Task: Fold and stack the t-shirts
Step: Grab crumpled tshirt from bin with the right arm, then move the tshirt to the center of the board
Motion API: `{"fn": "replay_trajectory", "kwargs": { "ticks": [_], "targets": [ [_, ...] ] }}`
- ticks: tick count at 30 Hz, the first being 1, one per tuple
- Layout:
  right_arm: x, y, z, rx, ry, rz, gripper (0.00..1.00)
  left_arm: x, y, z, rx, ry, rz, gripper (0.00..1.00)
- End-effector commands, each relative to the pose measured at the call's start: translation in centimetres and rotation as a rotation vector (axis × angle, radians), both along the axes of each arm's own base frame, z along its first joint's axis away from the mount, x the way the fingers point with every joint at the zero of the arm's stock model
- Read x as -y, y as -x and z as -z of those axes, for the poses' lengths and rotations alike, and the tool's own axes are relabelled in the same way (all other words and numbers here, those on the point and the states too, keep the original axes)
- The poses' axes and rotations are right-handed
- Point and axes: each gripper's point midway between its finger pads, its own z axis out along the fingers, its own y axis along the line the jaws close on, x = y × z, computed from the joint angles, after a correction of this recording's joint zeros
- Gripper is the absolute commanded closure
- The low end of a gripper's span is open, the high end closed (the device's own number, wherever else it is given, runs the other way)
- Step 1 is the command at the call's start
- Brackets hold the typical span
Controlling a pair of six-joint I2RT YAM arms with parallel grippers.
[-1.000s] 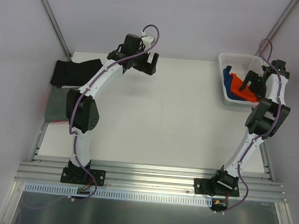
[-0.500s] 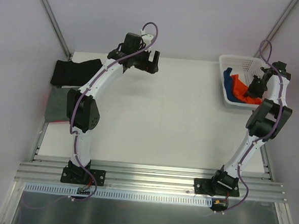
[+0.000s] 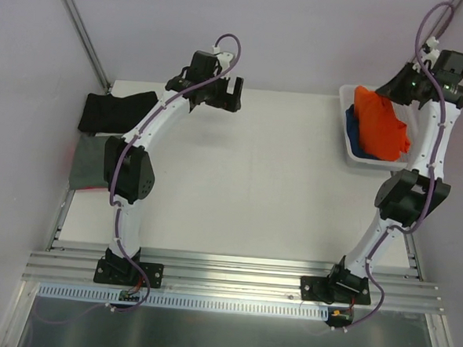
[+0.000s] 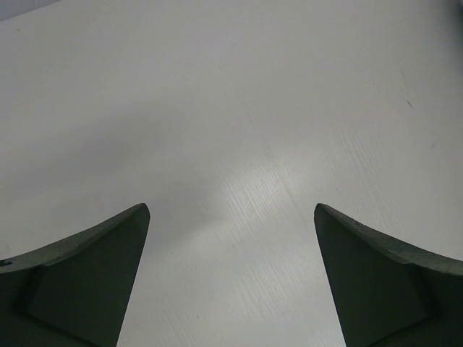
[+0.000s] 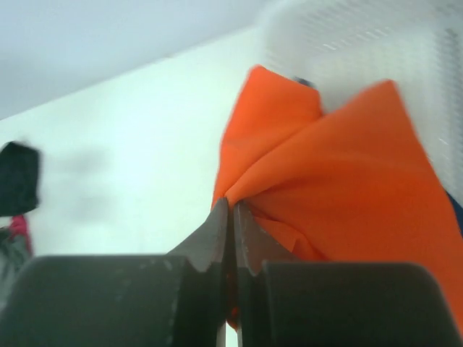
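My right jaws pinched a fold of the orange-red t-shirt [image 5: 340,181], which hung just beyond them, lifted, I judged, to clear the white mesh basket [image 3: 345,96] below. My left jaws stood spread above the worktop [image 4: 231,108], holding nothing. The overhead view showed the blue t-shirt [image 3: 350,123] lying under the orange one in that basket.

I count five t-shirts, one of each colour: one orange t-shirt [image 3: 380,127], one blue t-shirt [image 3: 350,122], one black t-shirt [image 3: 113,111], one dark grey t-shirt [image 3: 87,163] and one red t-shirt. That makes two shirts on my right side and three on my left. There is one white mesh basket [image 3: 370,91] and one table [image 3: 255,175]. I have two arms and two grippers, my left gripper [image 4: 231,210] and my right gripper [image 5: 231,210], each with two fingers.
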Motion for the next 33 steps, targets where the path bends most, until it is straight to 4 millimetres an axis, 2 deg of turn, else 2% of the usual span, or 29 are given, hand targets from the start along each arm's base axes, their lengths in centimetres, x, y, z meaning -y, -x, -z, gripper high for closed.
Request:
{"fn": "replay_trajectory", "kwargs": {
  "ticks": [1, 2, 4, 5, 6, 7, 8, 9, 11, 12, 13, 14, 15, 16, 17, 19, 20, 21, 22, 23, 25, 26, 28, 29, 33],
  "targets": [
    [-7.8, 0.5, -9.4, 0.244, -0.065, -0.191, 0.99, -4.9, -2.8, -4.2, 0.096, 0.010, -0.201, 0.01],
    [-10.1, 0.7, -10.3, 0.264, -0.076, -0.240, 0.99, -6.2, -3.4, -4.7, 0.114, -0.005, -0.251, 0.01],
    [-13.1, 1.1, -11.1, 0.284, -0.106, -0.315, 1.00, -8.1, -4.2, -5.7, 0.137, -0.005, -0.310, 0.01],
    [-16.1, 1.4, -11.7, 0.290, -0.145, -0.364, 0.99, -10.7, -5.1, -6.1, 0.154, -0.016, -0.383, 0.01],
    [-17.7, 1.5, -12.1, 0.298, -0.164, -0.401, 1.00, -11.8, -5.3, -6.6, 0.165, -0.015, -0.408, 0.01],
    [-19.5, 1.9, -13.6, 0.341, -0.177, -0.455, 0.99, -12.8, -5.6, -6.9, 0.175, -0.021, -0.431, 0.01],
    [-22.5, 2.6, -14.6, 0.357, -0.205, -0.514, 0.99, -14.4, -6.0, -7.3, 0.188, -0.032, -0.462, 0.01],
    [-23.8, 2.9, -15.4, 0.376, -0.220, -0.544, 0.99, -15.3, -6.2, -7.7, 0.205, -0.041, -0.488, 0.01],
    [-27.1, 4.4, -18.3, 0.446, -0.278, -0.624, 0.99, -16.8, -6.3, -8.7, 0.231, -0.054, -0.515, 0.01],
    [-27.9, 5.1, -19.1, 0.464, -0.288, -0.643, 0.99, -17.6, -6.2, -9.3, 0.246, -0.066, -0.544, 0.01],
    [-28.4, 5.6, -19.5, 0.469, -0.300, -0.659, 0.99, -17.9, -6.2, -9.6, 0.259, -0.071, -0.553, 0.01],
    [-28.9, 5.8, -18.5, 0.432, -0.321, -0.669, 0.99, -18.3, -6.2, -9.9, 0.266, -0.077, -0.563, 0.01],
    [-29.1, 6.5, -18.4, 0.416, -0.336, -0.685, 0.99, -18.7, -6.1, -10.2, 0.275, -0.087, -0.572, 0.01],
    [-29.1, 6.6, -17.1, 0.369, -0.341, -0.683, 0.99, -18.8, -6.1, -10.4, 0.281, -0.090, -0.573, 0.01],
    [-28.5, 6.4, -15.5, 0.327, -0.334, -0.667, 0.99, -18.9, -6.0, -10.1, 0.276, -0.095, -0.574, 0.01],
    [-27.3, 5.5, -11.1, 0.212, -0.330, -0.620, 0.99, -18.9, -6.0, -10.0, 0.273, -0.092, -0.571, 0.01],
    [-26.1, 4.9, -9.7, 0.177, -0.323, -0.586, 0.99, -18.8, -6.0, -10.0, 0.271, -0.089, -0.568, 0.01],
    [-25.2, 4.4, -7.8, 0.130, -0.306, -0.547, 0.91, -18.6, -6.1, -9.8, 0.267, -0.086, -0.563, 0.01],
    [-24.4, 4.1, -5.6, 0.081, -0.278, -0.538, 0.75, -18.5, -6.1, -9.7, 0.265, -0.084, -0.561, 0.01],
    [-23.2, 3.9, -4.5, 0.052, -0.256, -0.514, 0.55, -18.4, -6.1, -9.7, 0.264, -0.082, -0.558, 0.01],
    [-22.2, 3.8, -2.3, 0.004, -0.228, -0.489, 0.48, -18.4, -6.1, -9.7, 0.265, -0.080, -0.556, 0.01],
    [-20.9, 3.6, -1.9, -0.005, -0.228, -0.458, 0.43, -18.5, -6.2, -9.9, 0.270, -0.081, -0.560, 0.01],
    [-20.4, 3.4, -1.8, -0.005, -0.216, -0.438, 0.34, -18.5, -6.3, -10.0, 0.278, -0.089, -0.558, 0.01],
    [-20.5, 3.5, -2.1, -0.001, -0.216, -0.443, 0.31, -18.7, -6.4, -9.9, 0.278, -0.095, -0.560, 0.01],
    [-22.5, 4.6, -3.4, 0.039, -0.227, -0.550, 0.31, -18.7, -6.5, -10.0, 0.285, -0.101, -0.559, 0.01]
  ]
}}
